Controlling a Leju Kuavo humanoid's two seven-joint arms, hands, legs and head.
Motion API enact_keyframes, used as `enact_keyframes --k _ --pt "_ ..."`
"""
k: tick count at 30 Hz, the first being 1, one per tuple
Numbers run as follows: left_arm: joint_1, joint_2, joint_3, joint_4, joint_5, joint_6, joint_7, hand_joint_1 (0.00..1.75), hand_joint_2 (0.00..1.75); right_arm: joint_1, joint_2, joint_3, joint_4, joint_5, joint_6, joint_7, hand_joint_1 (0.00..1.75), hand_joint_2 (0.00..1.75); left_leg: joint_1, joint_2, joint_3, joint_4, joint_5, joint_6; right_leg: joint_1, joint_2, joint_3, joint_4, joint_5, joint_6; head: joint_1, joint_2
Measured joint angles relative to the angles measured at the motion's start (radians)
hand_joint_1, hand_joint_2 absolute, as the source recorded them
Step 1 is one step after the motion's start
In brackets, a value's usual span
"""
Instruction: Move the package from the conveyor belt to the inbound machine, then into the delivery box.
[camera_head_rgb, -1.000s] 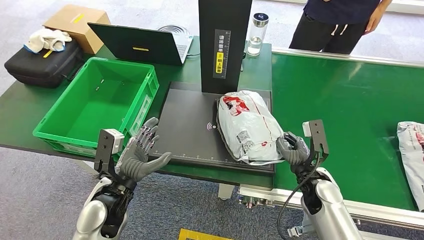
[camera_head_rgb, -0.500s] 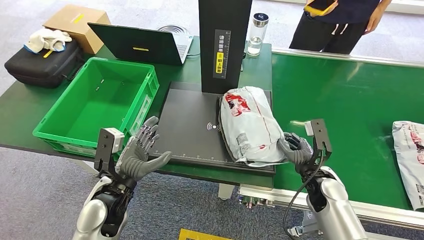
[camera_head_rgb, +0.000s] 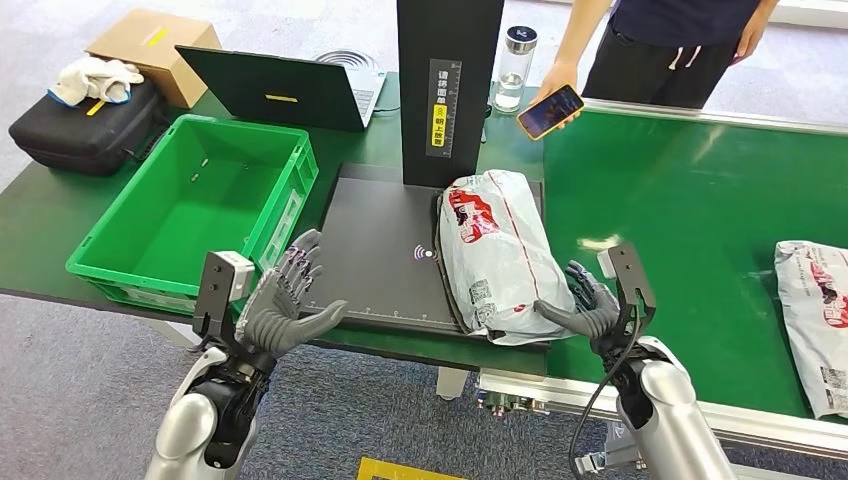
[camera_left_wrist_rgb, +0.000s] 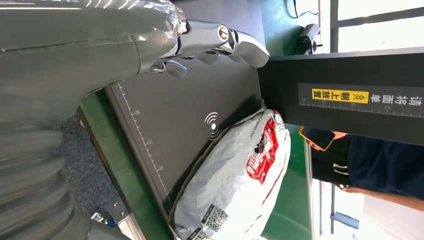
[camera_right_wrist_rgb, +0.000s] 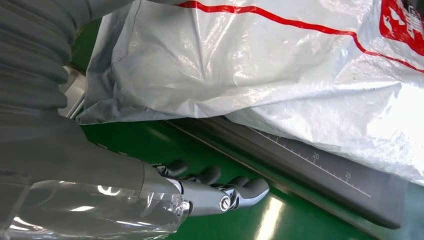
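Lying on the flat black scanner platform (camera_head_rgb: 380, 250), right of its wireless mark, is the white plastic mailer package (camera_head_rgb: 498, 255). Right hand (camera_head_rgb: 585, 305) sits just beside the platform's near right corner, fingers spread, empty. Left hand (camera_head_rgb: 283, 305) hovers off the platform's near left edge, fingers apart.

Parcel-sorting lab, conveyor belt (camera_head_rgb: 700, 190), scanning machine (camera_head_rgb: 400, 250)

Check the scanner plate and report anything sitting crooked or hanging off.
The package lies askew on the right side of the black plate, its near end overhanging the front corner beside the right hand. It also partly covers the plate's right edge. Nothing looks torn or spilled.
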Motion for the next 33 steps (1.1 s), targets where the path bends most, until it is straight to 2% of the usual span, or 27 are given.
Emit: enact_keyframes --k 7,11,15,23,28,33 --pt "0.0 0.0 0.0 0.001 0.0 0.0 0.0 0.0 1.75 -0.032 0.0 0.026 0.015 0.02 0.057 -0.011 0.0 1.75 0.0 0.0 0.0 0.0 0.0 0.0 0.0 0.0 0.0 0.0 0.0 0.0 0.0 0.0" --pt "0.0 0.0 -0.001 0.002 0.0 0.0 -0.006 0.0 1.75 -0.058 0.0 0.059 0.034 0.024 0.146 -0.064 0.0 1.75 0.0 0.0 0.0 0.0 0.0 0.0 0.0 0.0 0.0 0.0 0.0 0.0 0.0 0.0" --pt "0.001 0.0 -0.001 0.003 0.0 0.0 -0.012 0.0 1.75 -0.066 0.0 0.09 0.037 0.022 0.188 -0.108 0.0 1.75 0.0 -0.001 0.0 0.0 0.0 0.0 0.0 -0.001 0.0 0.001 0.0 0.0 0.0 0.0" --pt "0.003 0.0 0.0 0.003 0.0 0.0 -0.014 0.0 1.75 -0.096 0.0 0.115 0.037 0.019 0.199 -0.108 0.0 1.75 0.0 -0.001 0.0 0.0 0.0 0.0 0.0 -0.001 0.0 0.0 0.0 0.0 0.0 0.0" --pt "0.003 0.0 0.0 0.003 0.0 0.0 -0.015 0.0 1.75 -0.096 0.0 0.119 0.029 0.012 0.205 -0.138 0.0 1.75 0.0 -0.001 0.0 0.0 0.0 0.0 0.0 -0.001 0.0 0.0 0.0 0.0 0.0 0.0" --pt "0.01 0.0 0.002 0.002 0.0 0.002 -0.016 0.0 1.75 -0.06 0.001 0.09 -0.048 -0.014 0.142 -0.169 0.0 1.75 0.0 -0.001 0.0 0.0 0.0 0.0 0.0 -0.001 0.0 0.0 0.0 0.0 0.0 0.0"
